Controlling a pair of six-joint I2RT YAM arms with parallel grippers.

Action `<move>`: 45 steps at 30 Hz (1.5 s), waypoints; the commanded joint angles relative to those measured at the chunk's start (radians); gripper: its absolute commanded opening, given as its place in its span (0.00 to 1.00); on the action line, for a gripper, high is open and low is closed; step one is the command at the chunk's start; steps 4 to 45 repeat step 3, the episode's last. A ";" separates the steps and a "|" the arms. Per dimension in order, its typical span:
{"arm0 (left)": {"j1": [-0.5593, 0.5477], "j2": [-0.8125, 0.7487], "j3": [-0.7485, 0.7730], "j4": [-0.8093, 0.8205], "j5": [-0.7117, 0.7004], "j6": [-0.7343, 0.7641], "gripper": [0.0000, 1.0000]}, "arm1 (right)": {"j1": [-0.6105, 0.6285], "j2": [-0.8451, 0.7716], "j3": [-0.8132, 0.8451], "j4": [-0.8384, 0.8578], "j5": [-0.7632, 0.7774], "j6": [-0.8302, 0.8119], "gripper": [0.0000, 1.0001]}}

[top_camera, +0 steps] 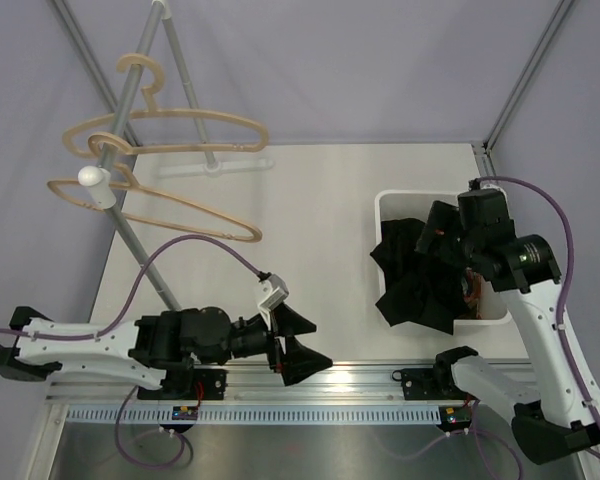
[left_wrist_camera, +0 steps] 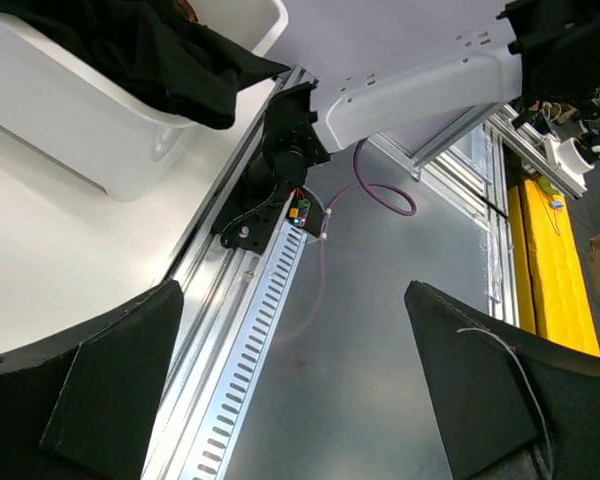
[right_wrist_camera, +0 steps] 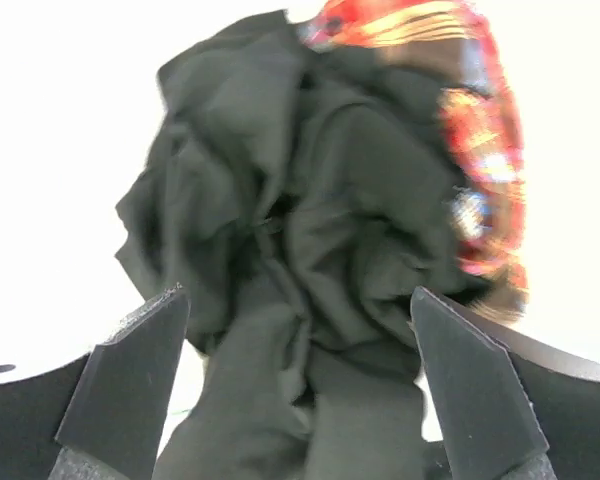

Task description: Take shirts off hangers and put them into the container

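Note:
Both wooden hangers [top_camera: 230, 120] [top_camera: 255, 235] hang bare on the rail at the upper left. The white container [top_camera: 400, 197] stands at the right. In it lies the bunched black shirt [top_camera: 415, 290] [right_wrist_camera: 310, 200], part of it draped over the near-left rim. The plaid shirt [right_wrist_camera: 480, 130] shows beside it. My right gripper [top_camera: 432, 243] [right_wrist_camera: 298, 335] hovers open just above the black shirt, fingers apart on either side of the cloth. My left gripper [top_camera: 315, 342] [left_wrist_camera: 292, 300] is open and empty above the front rail, well left of the container [left_wrist_camera: 100, 150].
A slanted grey metal rail [top_camera: 130, 235] with a white knob [top_camera: 92, 178] carries the hangers. A slotted aluminium strip [left_wrist_camera: 240, 370] runs along the table's near edge, with the right arm's base [left_wrist_camera: 280, 150] bolted on it. Frame posts stand at the back corners.

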 commanded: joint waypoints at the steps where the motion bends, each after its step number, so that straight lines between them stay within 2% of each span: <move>1: -0.003 0.033 0.063 0.023 -0.049 -0.018 0.99 | -0.002 -0.069 -0.111 0.151 -0.199 -0.075 0.99; 3: -0.003 0.071 0.083 0.000 -0.058 -0.023 0.99 | -0.002 -0.139 -0.153 0.214 -0.190 -0.058 0.99; 45: -0.003 0.071 0.083 0.000 -0.058 -0.023 0.99 | -0.002 -0.139 -0.153 0.214 -0.190 -0.058 0.99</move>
